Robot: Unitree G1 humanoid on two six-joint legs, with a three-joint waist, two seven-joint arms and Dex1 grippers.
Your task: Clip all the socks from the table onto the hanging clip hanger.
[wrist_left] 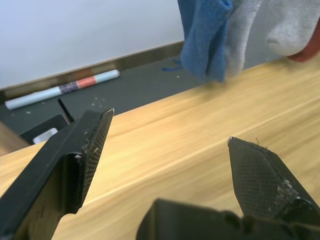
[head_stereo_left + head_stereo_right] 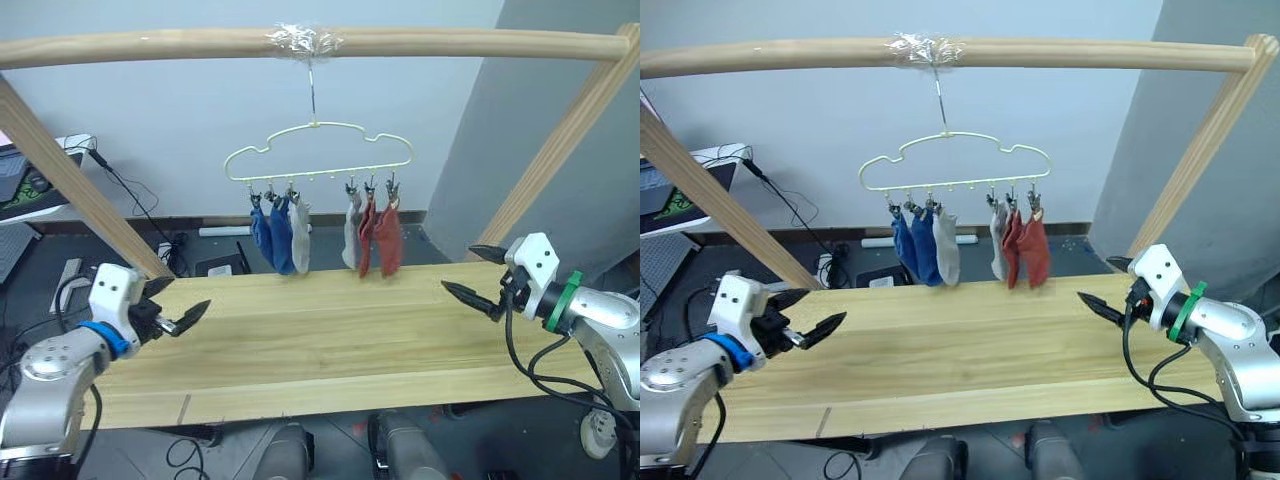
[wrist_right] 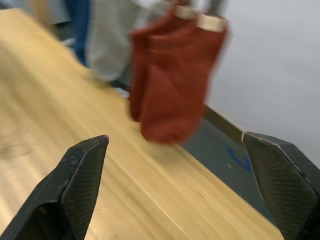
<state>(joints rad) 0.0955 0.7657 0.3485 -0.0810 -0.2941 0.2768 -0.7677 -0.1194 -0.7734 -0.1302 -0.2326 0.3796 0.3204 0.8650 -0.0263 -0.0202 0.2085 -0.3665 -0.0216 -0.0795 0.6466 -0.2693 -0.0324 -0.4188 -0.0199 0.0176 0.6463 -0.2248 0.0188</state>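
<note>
- The socks hang in the upper middle of the head view: two blue socks [image 2: 272,235] and one light grey sock [image 2: 300,238] on the left clips, another grey sock [image 2: 351,235] and two rust-red socks [image 2: 382,240] on the right clips.
- All six hang from the clip hanger [image 2: 318,152], a pale cloud-shaped wire whose hook goes up to a taped spot on the wooden pole [image 2: 120,46] along the top of the frame.
- The sock toes end just above the far edge of the table [image 2: 330,345], which spans the lower half of the frame; I think they hang clear of it, though the angle makes that hard to judge.
- My left gripper [image 2: 178,308] sits at the lower left, over the near left end of the table, fingers spread wide and holding nothing.
- My right gripper [image 2: 478,275] sits at the right, by the far right end of the table, fingers also wide apart and empty.
- In my right wrist view the red pair [image 3: 172,75] hangs between my two fingertips [image 3: 85,165].
</note>
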